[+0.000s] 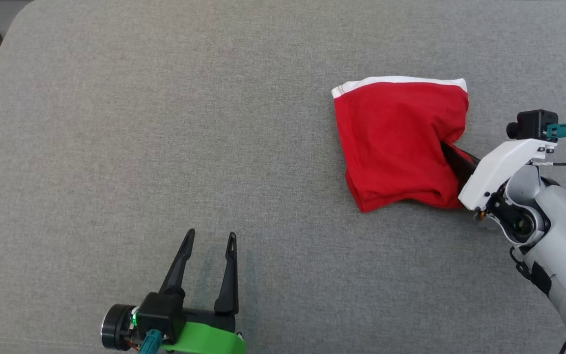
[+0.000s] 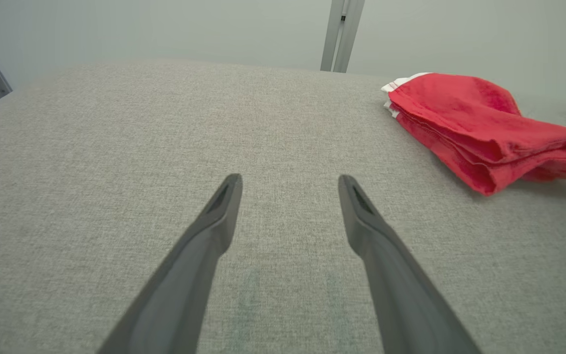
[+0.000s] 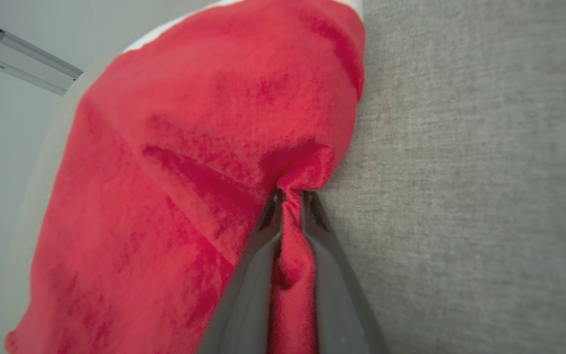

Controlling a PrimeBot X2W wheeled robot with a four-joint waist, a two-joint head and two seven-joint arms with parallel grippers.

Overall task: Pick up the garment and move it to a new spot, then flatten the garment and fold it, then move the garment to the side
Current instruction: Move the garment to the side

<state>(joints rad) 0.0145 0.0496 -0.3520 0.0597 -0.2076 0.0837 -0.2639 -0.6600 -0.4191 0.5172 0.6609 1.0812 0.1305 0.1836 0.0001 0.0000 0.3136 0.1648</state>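
**Right gripper pinches the edge of a red garment; left gripper stands open**

The right gripper point(image 3: 290, 196) is closed on a fold of the red garment point(image 1: 401, 142); a narrow ridge of cloth runs down between its two dark fingers, and the rest of the garment spreads ahead of the fingertips and off to their left. The grip sits on the garment's near side edge, so a lift would likely pull the cloth up from that one corner (a judgement, not something seen).

The left gripper point(image 1: 212, 233) has its jaws wide apart with nothing between them; the garment lies ahead of them and far to their right, well apart. The right arm is plainly the nearer one.

The garment is bright red with a white band along its far edge; it lies bunched in several soft layers, not flat, on a grey cloth surface point(image 1: 116, 123).
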